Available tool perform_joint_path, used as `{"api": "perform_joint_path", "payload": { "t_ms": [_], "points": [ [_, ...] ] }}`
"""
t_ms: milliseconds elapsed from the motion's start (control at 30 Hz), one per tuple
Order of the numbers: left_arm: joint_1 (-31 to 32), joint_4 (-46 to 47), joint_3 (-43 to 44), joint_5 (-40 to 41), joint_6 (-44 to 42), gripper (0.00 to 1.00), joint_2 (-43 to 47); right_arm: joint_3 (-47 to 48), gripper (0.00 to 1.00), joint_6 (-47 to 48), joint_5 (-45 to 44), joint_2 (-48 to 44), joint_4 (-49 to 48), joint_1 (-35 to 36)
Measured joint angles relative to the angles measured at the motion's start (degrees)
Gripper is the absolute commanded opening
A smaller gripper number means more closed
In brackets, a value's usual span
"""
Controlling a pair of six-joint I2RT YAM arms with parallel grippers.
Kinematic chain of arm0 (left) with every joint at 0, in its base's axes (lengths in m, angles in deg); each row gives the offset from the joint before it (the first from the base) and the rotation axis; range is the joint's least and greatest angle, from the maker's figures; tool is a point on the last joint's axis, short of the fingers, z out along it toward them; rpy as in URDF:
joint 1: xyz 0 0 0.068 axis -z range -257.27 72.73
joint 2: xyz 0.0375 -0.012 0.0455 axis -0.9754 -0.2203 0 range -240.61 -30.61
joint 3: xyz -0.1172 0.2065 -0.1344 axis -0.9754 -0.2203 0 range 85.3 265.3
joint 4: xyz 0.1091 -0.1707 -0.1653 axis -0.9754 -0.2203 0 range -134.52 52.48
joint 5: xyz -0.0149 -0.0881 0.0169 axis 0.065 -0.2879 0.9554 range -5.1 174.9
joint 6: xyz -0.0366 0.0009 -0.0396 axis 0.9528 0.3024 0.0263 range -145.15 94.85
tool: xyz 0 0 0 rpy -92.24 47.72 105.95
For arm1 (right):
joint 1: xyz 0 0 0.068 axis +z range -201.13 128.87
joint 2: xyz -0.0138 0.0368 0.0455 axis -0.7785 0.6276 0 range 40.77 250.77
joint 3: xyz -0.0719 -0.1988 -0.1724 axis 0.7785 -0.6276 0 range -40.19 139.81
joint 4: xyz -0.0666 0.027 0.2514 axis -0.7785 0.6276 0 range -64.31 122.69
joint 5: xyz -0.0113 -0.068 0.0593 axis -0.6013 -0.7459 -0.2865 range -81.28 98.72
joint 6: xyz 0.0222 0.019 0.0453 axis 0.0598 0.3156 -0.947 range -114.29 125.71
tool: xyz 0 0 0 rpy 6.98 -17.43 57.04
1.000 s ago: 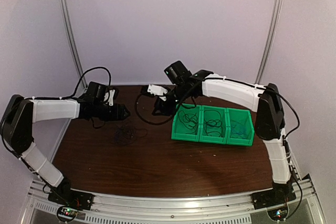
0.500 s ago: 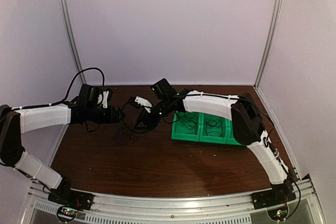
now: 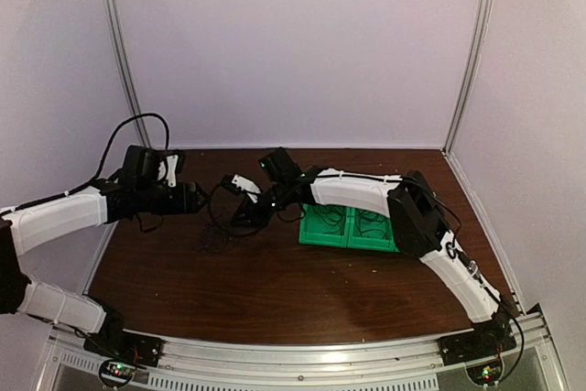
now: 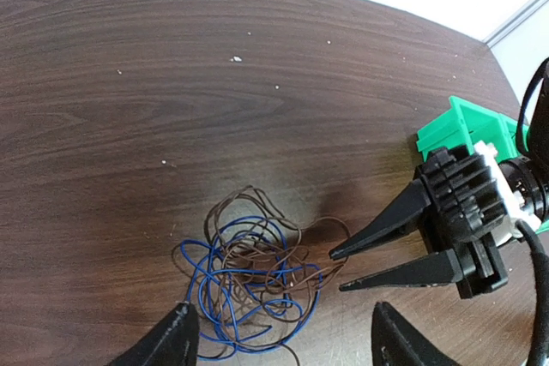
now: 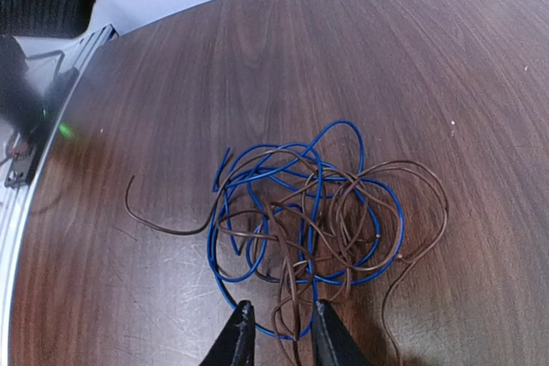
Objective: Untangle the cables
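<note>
The cables (image 4: 253, 276) lie as one small tangle of thin blue and brown wires on the dark wooden table, also seen in the right wrist view (image 5: 309, 220) and faintly from above (image 3: 216, 237). My left gripper (image 4: 287, 349) hovers over the tangle, open wide, its fingers on either side and touching nothing. My right gripper (image 5: 281, 336) is at the tangle's right edge, its jaws a narrow gap apart. Brown loops lie between its fingertips (image 5: 236, 340), unpinched. Both grippers (image 3: 203, 200) (image 3: 242, 219) meet over the tangle in the top view.
A green three-compartment bin (image 3: 322, 235) sits right of the tangle, partly under the right arm, with thin wires inside; its corner (image 4: 459, 126) shows in the left wrist view. One loose brown wire end (image 5: 159, 220) trails left of the tangle.
The right arm has swung left from above the green bin down to the tangle, and its jaws have narrowed. The left gripper drew back a little to the left, still open.
</note>
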Motion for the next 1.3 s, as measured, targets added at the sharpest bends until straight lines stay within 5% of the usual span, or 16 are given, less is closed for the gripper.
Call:
{"api": "perform_joint_path", "payload": {
  "t_ms": [100,367,700,1067,1300],
  "points": [
    [0.00,-0.07,-1.31,0.33,0.24,0.70,1.42,0.04,0.00,-0.48,0.00,0.09,-0.44,0.00],
    [0.50,9.66,-11.56,-3.74,-0.33,0.70,3.69,-0.92,0.00,-1.51,0.70,-1.05,-0.63,0.00],
    [4.24,28.15,-17.73,-6.47,-0.07,0.69,5.68,-6.25,0.00,-5.77,1.88,-15.93,-2.08,0.68],
    [5.51,42.84,-14.84,-0.39,7.37,0.64,-14.95,-8.15,0.00,-6.84,7.45,-21.27,-2.12,3.78],
    [5.51,44.30,-11.45,2.80,11.85,0.60,-27.78,-4.85,0.00,-6.78,14.10,-27.96,0.98,3.74]
  ]
}}
